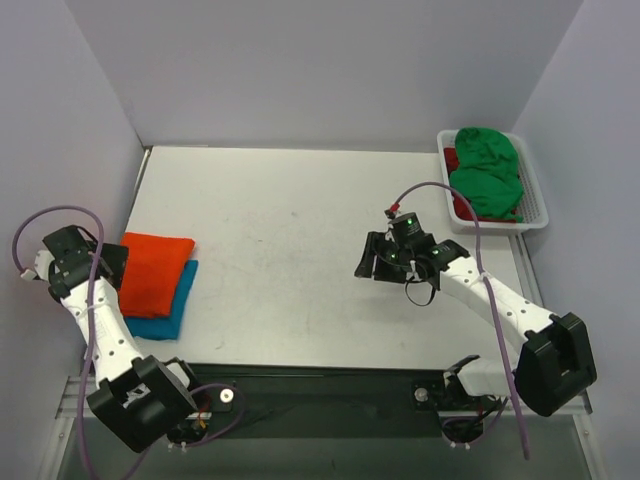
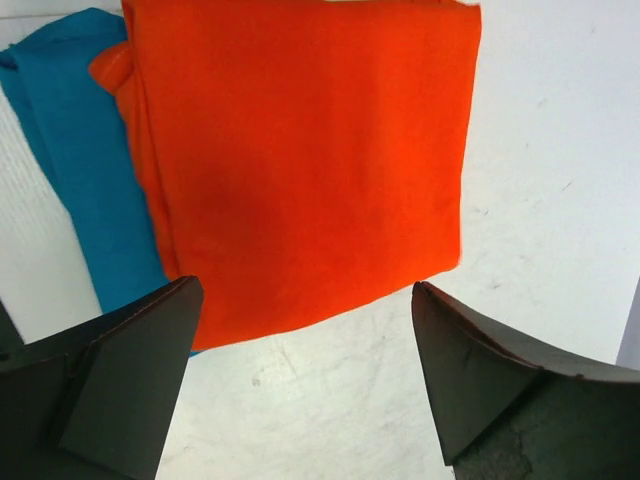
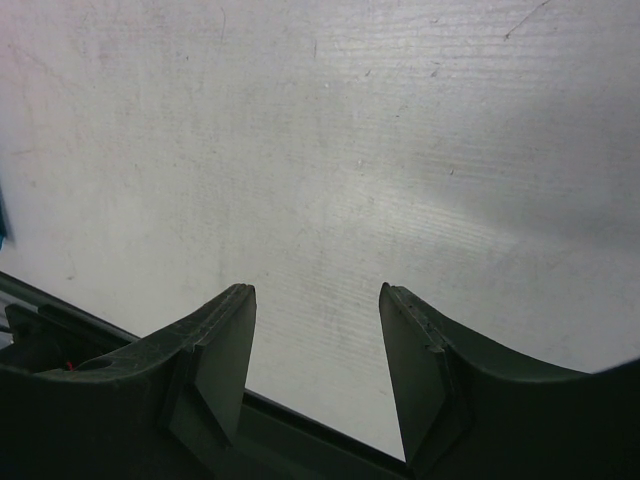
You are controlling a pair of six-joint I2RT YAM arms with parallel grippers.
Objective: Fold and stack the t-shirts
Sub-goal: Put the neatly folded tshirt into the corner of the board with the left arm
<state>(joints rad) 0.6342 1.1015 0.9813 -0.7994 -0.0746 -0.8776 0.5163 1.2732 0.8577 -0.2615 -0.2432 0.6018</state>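
My left pincer (image 2: 305, 290) hangs spread wide with nothing in it, and the orange t-shirt (image 2: 310, 150) lies just in front of its tips. It's folded into a flat, tidy rectangle on top of the teal t-shirt (image 2: 90, 170), which pokes out along one side (folded too, far as I can see). My right pincer (image 3: 315, 292) is partly open, empty, over the table (image 3: 330, 130). The green t-shirt (image 1: 487, 170) sits crumpled in the basket (image 1: 535, 215) well beyond it, on some dark red cloth (image 1: 451, 158).
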